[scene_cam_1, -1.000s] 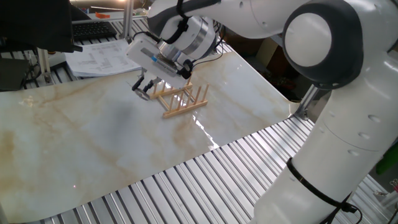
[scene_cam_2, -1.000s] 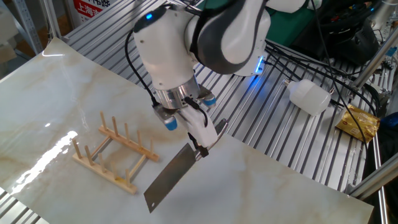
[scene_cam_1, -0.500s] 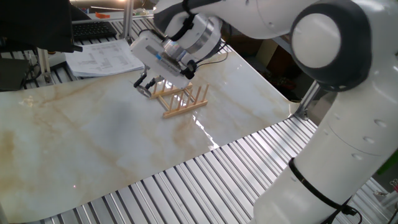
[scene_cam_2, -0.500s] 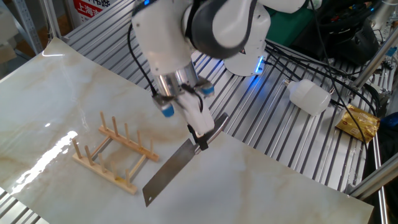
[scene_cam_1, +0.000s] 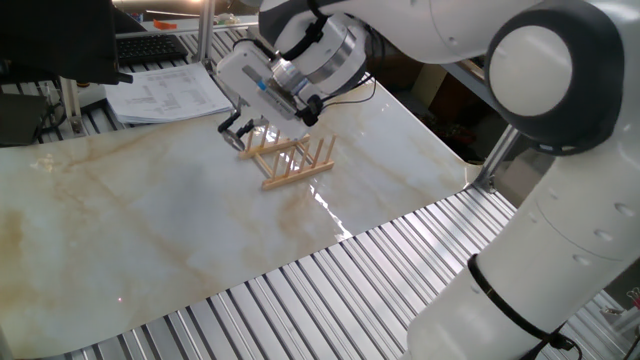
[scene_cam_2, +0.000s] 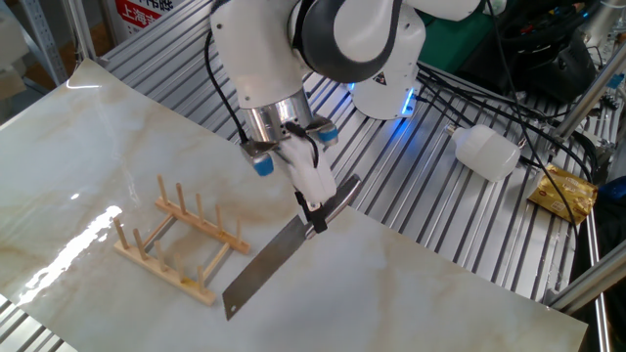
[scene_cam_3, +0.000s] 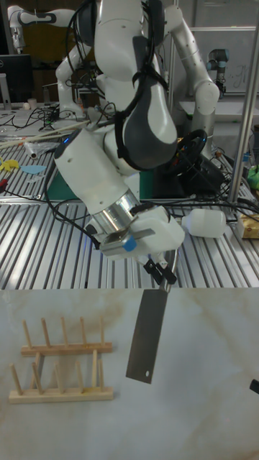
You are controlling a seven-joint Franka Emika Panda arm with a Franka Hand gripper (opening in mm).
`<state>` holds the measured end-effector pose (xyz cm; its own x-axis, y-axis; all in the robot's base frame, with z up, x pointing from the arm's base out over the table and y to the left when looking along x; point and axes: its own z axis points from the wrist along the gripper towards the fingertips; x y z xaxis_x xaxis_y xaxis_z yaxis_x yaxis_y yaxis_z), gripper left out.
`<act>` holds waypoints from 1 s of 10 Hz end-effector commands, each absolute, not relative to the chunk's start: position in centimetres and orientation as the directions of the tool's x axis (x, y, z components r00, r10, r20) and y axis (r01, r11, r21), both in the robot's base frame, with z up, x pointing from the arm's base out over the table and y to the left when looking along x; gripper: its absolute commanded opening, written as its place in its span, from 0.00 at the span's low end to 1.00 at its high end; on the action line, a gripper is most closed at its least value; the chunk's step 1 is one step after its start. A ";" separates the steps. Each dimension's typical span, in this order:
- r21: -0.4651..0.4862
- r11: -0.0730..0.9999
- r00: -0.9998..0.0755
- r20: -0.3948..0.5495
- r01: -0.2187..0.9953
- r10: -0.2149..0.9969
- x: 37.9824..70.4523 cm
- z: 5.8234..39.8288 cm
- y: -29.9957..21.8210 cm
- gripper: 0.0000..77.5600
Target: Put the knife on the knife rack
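The knife (scene_cam_2: pixel 267 271) is a steel cleaver hanging in the air with its blade (scene_cam_3: pixel 146 336) sloping down toward the marble table (scene_cam_2: pixel 421 293) and its handle (scene_cam_2: pixel 339 194) pointing up. My gripper (scene_cam_2: pixel 315 221) is shut on the knife where blade meets handle. The knife rack (scene_cam_2: pixel 178 241), light wood with upright pegs, stands empty on the table a short way left of the blade tip. In the tall fixed view the gripper (scene_cam_3: pixel 162 275) holds the knife right of the knife rack (scene_cam_3: pixel 62 371). From the opposite side the gripper (scene_cam_1: pixel 233 131) hovers beside the knife rack (scene_cam_1: pixel 294 160), and the blade is hard to make out.
A white plastic bottle (scene_cam_2: pixel 486 152) and a gold packet (scene_cam_2: pixel 565 192) lie on the slatted metal bench beyond the table. Papers (scene_cam_1: pixel 165 92) and a keyboard (scene_cam_1: pixel 150 47) sit at the other end. Cables run behind the arm.
My gripper has risen a little with the knife still in it and shifted slightly along the rack's side. The rack has not moved.
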<state>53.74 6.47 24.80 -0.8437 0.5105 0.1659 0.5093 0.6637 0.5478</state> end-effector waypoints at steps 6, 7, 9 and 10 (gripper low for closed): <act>0.723 0.595 -0.896 0.077 0.352 0.437 53.6 25.8 6.3 0.02; 0.728 0.593 -0.899 0.071 0.343 0.433 53.6 25.9 6.3 0.02; 0.739 0.585 -0.903 0.072 0.334 0.424 53.6 25.9 6.2 0.02; 0.739 0.586 -0.903 0.072 0.334 0.424 53.6 25.9 6.2 0.02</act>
<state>53.50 6.26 25.66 -0.9026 0.4236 0.0764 0.3373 0.5858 0.7369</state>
